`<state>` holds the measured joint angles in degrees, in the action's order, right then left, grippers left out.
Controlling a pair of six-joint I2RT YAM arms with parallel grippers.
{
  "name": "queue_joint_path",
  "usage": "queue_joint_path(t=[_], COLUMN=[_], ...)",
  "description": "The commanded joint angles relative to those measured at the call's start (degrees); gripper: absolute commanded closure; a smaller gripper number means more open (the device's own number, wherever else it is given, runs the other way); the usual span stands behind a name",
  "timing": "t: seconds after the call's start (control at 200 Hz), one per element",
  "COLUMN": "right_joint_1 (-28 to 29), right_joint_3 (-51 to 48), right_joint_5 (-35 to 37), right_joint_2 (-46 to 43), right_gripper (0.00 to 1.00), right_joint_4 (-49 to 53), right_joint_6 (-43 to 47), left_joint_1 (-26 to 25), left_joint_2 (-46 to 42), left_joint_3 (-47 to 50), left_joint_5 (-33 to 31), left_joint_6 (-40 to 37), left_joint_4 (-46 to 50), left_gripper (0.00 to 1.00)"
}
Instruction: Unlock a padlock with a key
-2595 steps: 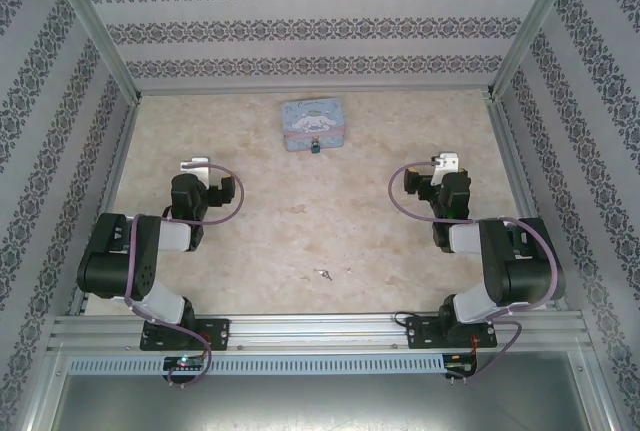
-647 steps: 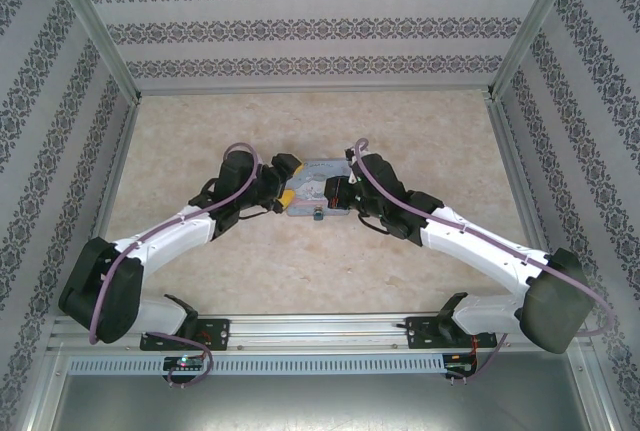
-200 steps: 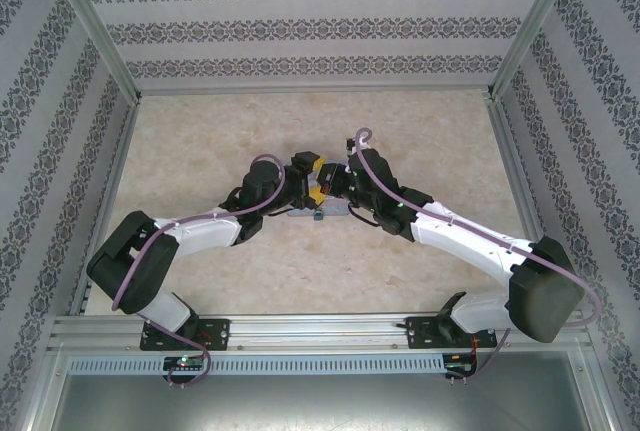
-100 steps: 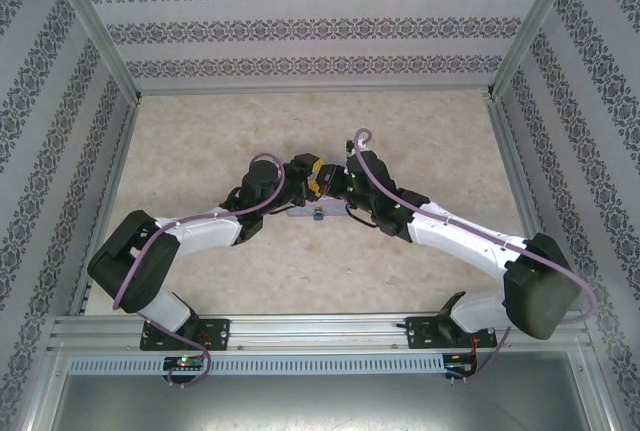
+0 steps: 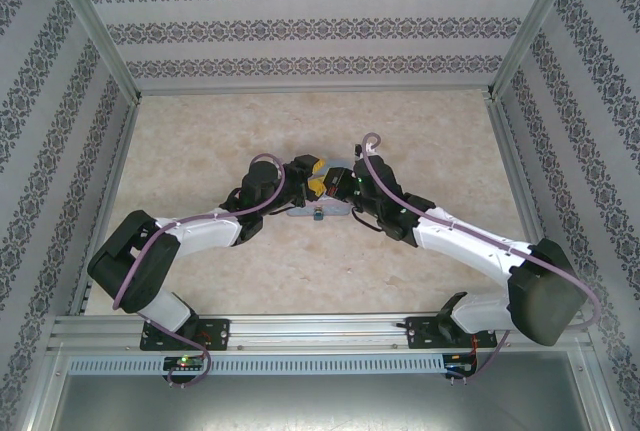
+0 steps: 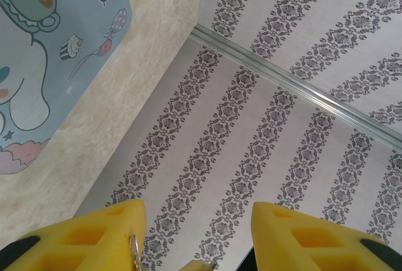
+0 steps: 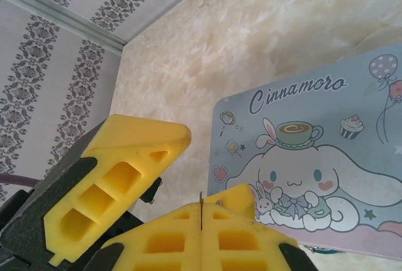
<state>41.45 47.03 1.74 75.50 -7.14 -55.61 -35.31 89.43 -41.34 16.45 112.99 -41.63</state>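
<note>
Worktop: beige, marble-patterned flat worktop [image 5: 200,141]. Upright wall panels with grey damask stripes [image 5: 320,31] close it off at the far, left and right edges, and a silvery aluminium rail [image 5: 320,329] runs along the near edge.
Open room: broad bare worktop lies to the left, to the right and on the far side of the centre. Both arms reach in from the near corners and meet close together above the middle.
Tin: light-blue rectangular metal tin printed with a white cartoon animal [image 7: 314,158]. It lies flat near the worktop's centre, well apart from every wall.
Padlock: tiny dark-bodied padlock [image 5: 316,213] at the middle of the tin's near edge, just below the meeting arms. It is too small for finer detail.
Right gripper: right gripper [image 7: 202,221] with yellow foam pads, held above the tin. Its jaws are pressed fully together.
Key: very small, thin silvery metal key [image 7: 200,205]. A sliver of it stands up from the seam between the right gripper's pads, pinched there.
Left gripper: left gripper [image 6: 195,221] with yellow foam pads. Its jaws stand about half apart with nothing clamped between them, and one finger [image 7: 125,170] is just beside the right gripper's pads.
Ring: small silvery ring [image 6: 134,246] at the inner face of one left pad. Whether it touches the pad cannot be told.
</note>
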Motion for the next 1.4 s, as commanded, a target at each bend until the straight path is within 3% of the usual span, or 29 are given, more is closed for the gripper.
queue_joint_path(t=[0.0, 0.739, 1.064, 1.119, 1.204, 1.224, 1.394], right_joint_1=[-0.6, -0.8, -1.0, -1.1, -1.4, -1.5, -4.2], right_joint_3=[-0.9, -1.2, -2.6, -3.7, -5.9, -6.6, -14.6], right_joint_5=[1.3, 1.0, 1.5, 1.8, 2.4, 2.6, 1.2], right_joint_2=[-1.6, -1.7, -2.9, -4.0, -6.4, -7.2, -14.1], right_gripper=[1.0, 1.0, 1.0, 0.89, 0.54, 0.5, 0.42], right_joint_4=[-1.4, -1.7, -1.4, -1.3, -0.4, -0.2, 1.0], right_joint_6=[-0.5, -0.5, -0.8, -0.9, -0.7, -0.7, -1.3], left_joint_1=[-0.8, -1.0, -0.9, -0.8, -0.3, -0.1, 2.7], left_joint_2=[1.0, 1.7, 1.1, 0.7, 0.1, -0.1, -2.9], left_joint_3=[0.8, 0.8, 1.9, 2.3, 2.5, 2.5, -1.4], left_joint_5=[0.0, -0.3, -1.3, -1.8, -1.8, -1.7, 2.8], left_joint_6=[-0.9, -1.8, -3.0, -4.1, -6.8, -7.7, -24.4], left_joint_4=[-2.1, -1.5, 0.0, 0.3, 0.9, 1.2, 9.2], left_gripper=[0.52, 0.77, 1.0, 1.0, 1.0, 1.0, 1.0])
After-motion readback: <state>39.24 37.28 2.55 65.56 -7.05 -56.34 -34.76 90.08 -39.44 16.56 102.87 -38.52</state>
